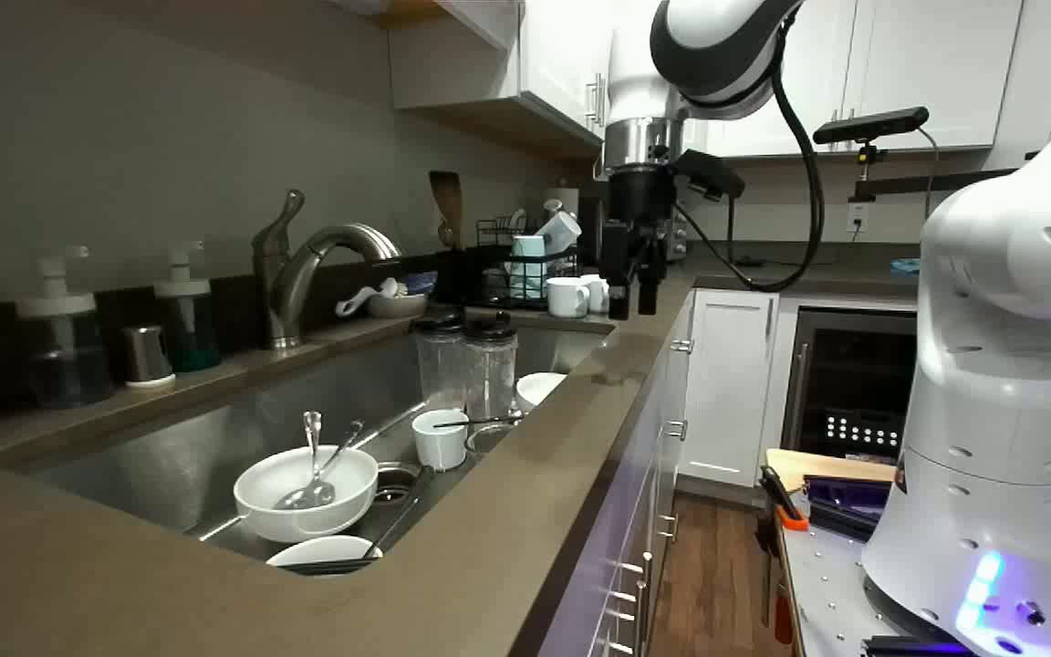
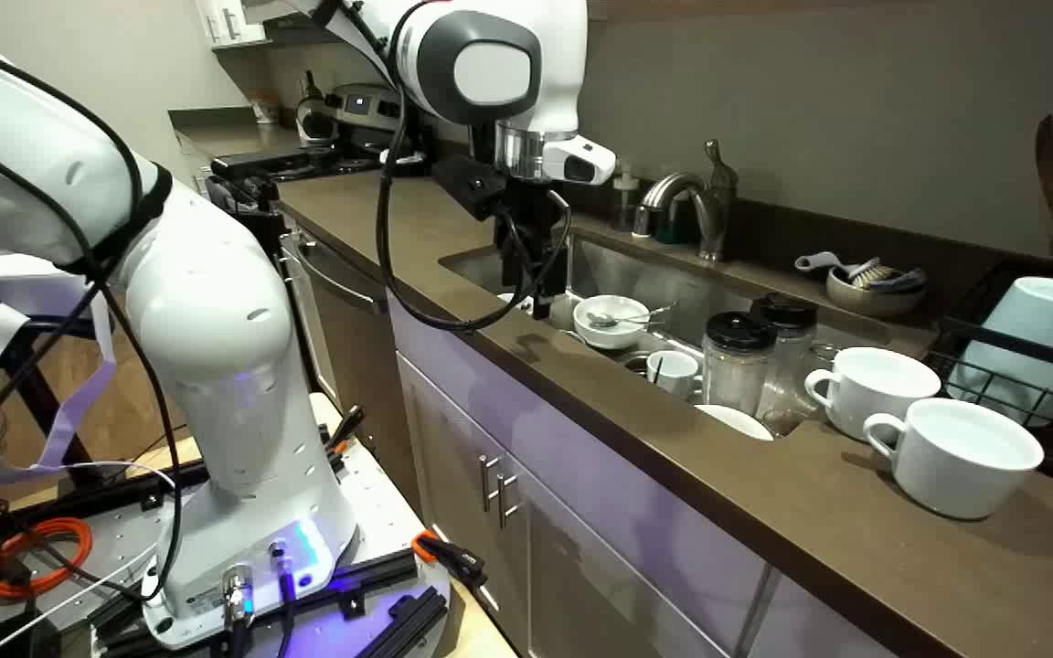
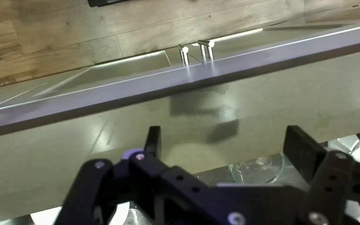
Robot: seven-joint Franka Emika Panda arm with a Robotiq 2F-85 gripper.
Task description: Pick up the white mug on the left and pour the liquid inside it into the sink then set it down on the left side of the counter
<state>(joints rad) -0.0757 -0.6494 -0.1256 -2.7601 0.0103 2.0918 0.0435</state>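
Observation:
Two white mugs stand upright on the counter [image 2: 1020, 557] beside the sink [image 1: 170, 484]. In an exterior view, one mug [image 2: 878, 393] is nearer the sink and the other mug [image 2: 956, 461] stands in front of it, handles toward the sink. They overlap in an exterior view, the nearer mug [image 1: 568, 297] partly covering the farther mug [image 1: 598, 294]. Whether they hold liquid cannot be told. My gripper [image 1: 633, 307] is open and empty above the front strip of counter, apart from both mugs; it also shows in an exterior view [image 2: 526, 297]. In the wrist view [image 3: 223, 131] its fingers are wide apart; neither counter mug shows there.
The sink holds white bowls [image 1: 306, 493], another white mug [image 1: 442, 441], and two clear jars with black lids [image 2: 739, 366]. A black dish rack [image 2: 993, 402] stands behind the counter mugs. The faucet [image 1: 334, 246] arches over the sink. Upper cabinets [image 1: 462, 64] hang above.

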